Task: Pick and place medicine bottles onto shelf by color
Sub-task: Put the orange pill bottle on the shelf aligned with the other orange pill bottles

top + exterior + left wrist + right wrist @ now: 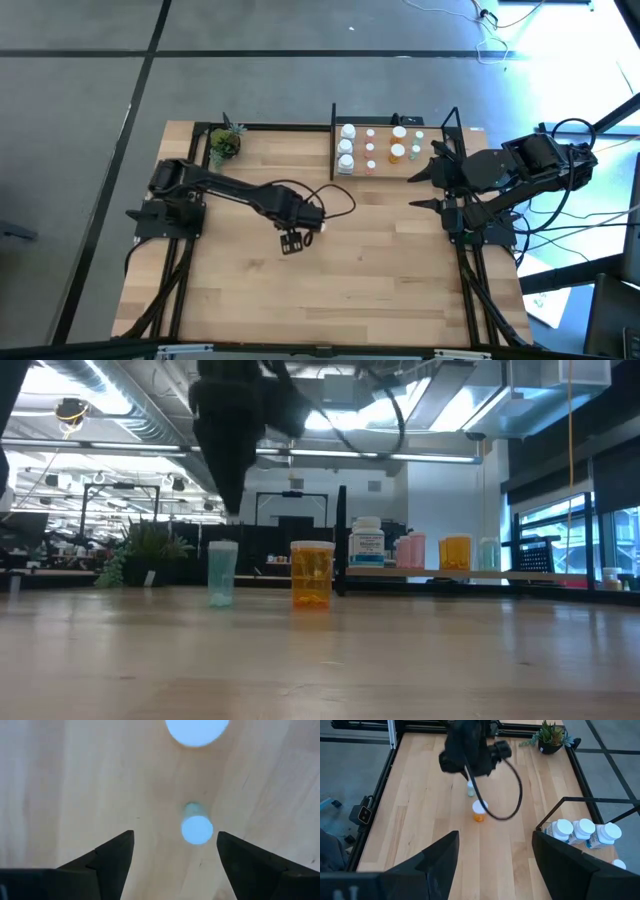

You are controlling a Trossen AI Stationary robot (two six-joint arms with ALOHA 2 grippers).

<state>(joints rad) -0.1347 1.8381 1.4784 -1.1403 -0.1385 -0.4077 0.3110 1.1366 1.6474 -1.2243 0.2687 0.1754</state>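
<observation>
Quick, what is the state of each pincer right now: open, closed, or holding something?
Left pincer: open, holding nothing, above the pale green bottle.
Right pincer: open, holding nothing, near the shelf.

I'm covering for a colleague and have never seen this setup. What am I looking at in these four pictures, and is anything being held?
These are two robot arms at a wooden table. One picture looks straight down, one looks level across the tabletop, and two come from cameras on the arms' wrists.

The left gripper hangs over mid-table, fingers open, holding nothing. Below it stand a pale green bottle and an orange bottle, both upright on the table.

The right gripper waits open beside the shelf, also empty. The shelf already carries white bottles in a row, with pinkish, orange and pale ones next to them. A small potted plant sits in the far corner.
</observation>
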